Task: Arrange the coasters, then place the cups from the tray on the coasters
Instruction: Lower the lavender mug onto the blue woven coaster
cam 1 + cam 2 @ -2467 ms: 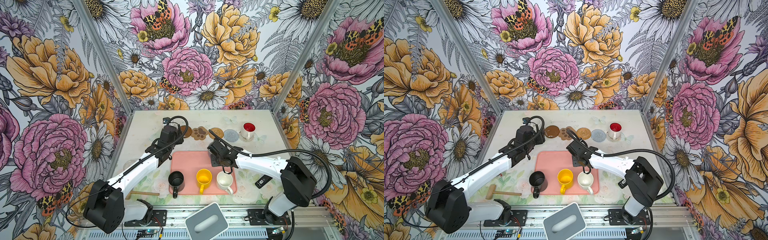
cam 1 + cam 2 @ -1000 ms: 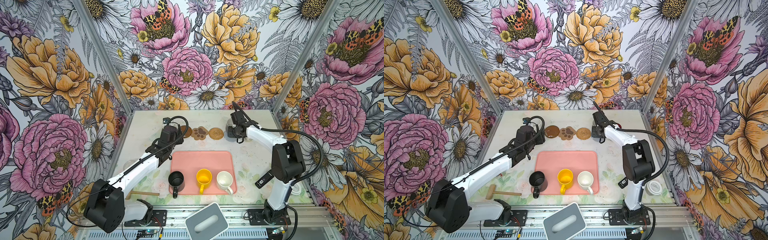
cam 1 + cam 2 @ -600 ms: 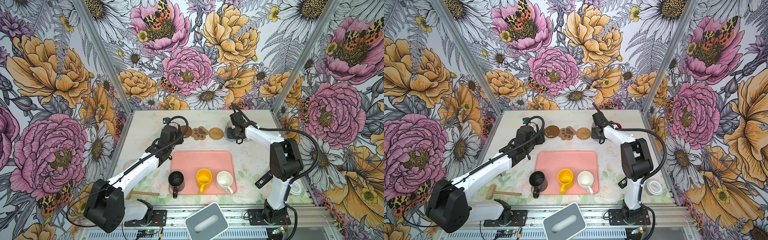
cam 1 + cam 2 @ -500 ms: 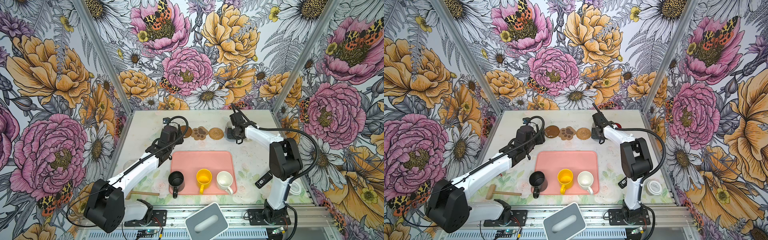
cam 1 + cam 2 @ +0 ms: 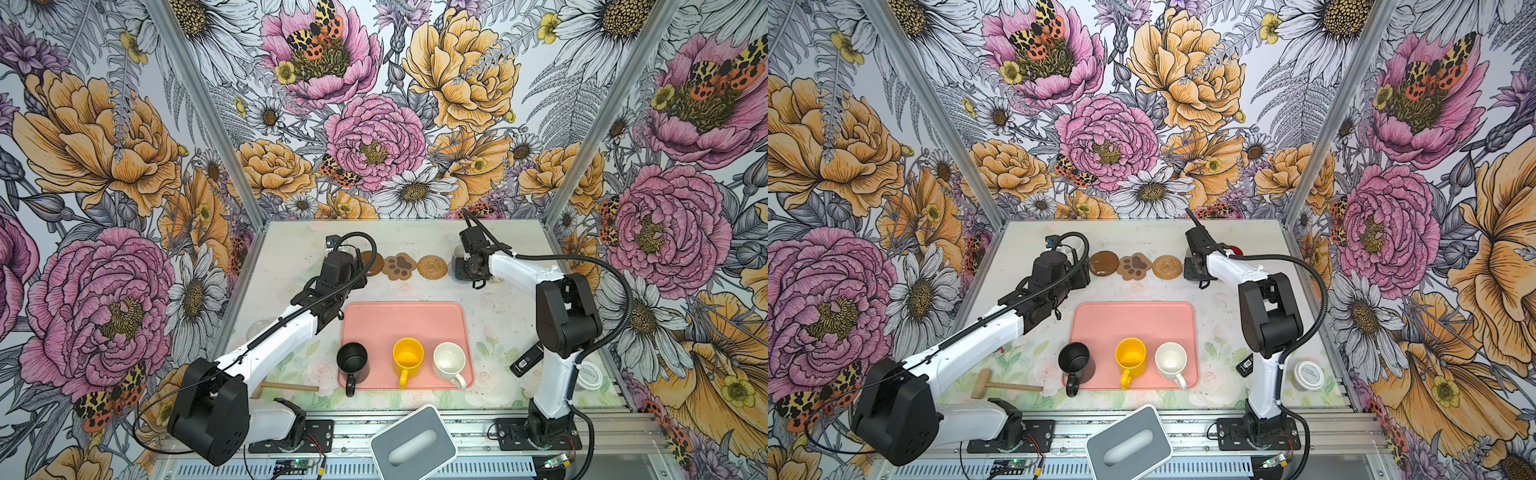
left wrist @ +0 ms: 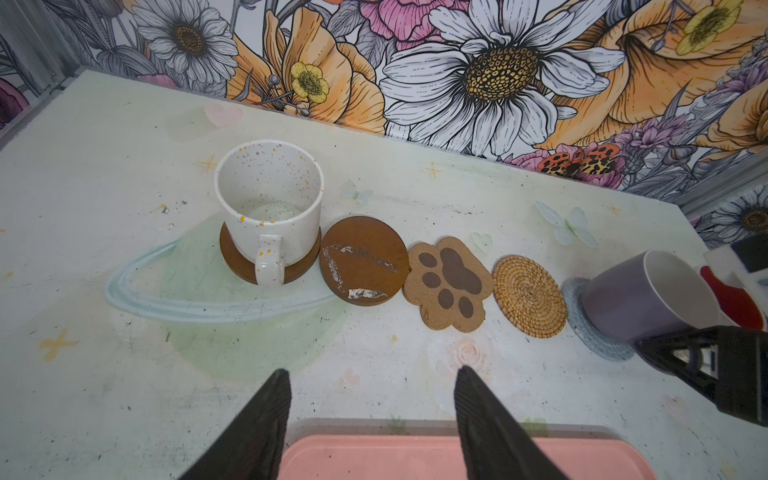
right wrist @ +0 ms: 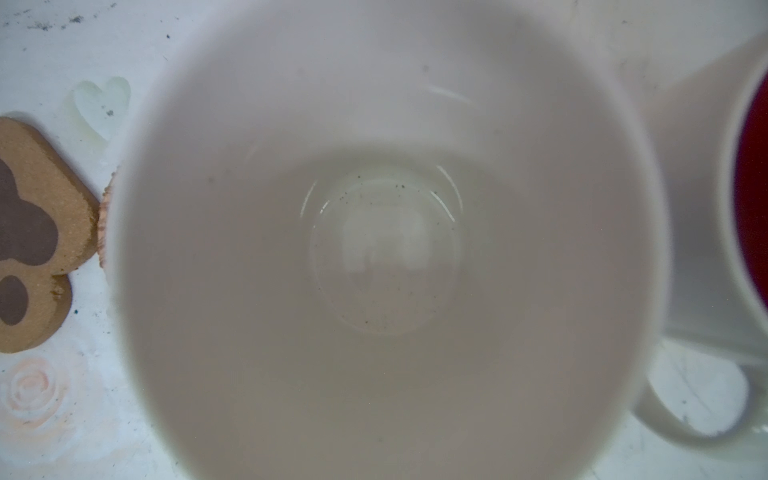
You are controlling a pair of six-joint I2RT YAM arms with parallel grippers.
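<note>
Mug [image 6: 623, 299], lavender, white inside, on grey-blue woven coaster [image 6: 598, 345] beside tan rattan coaster [image 6: 530, 296]: right gripper [image 5: 465, 270], apparently clamped narrowly on its handle, should seat it flat before releasing; left gripper [image 6: 372, 370] wide, empty.

A wooden mallet [image 5: 1013, 387] is lying at the lower left of the table [image 5: 1142, 237], and a grey box [image 5: 399, 428] with an oval slot is sitting at bottom centre. At lower right, a small black device [image 5: 527, 360] is lying near a white-lidded jar [image 5: 1308, 373], while floral wallpaper [image 5: 374, 137] is filling the upper frame.
</note>
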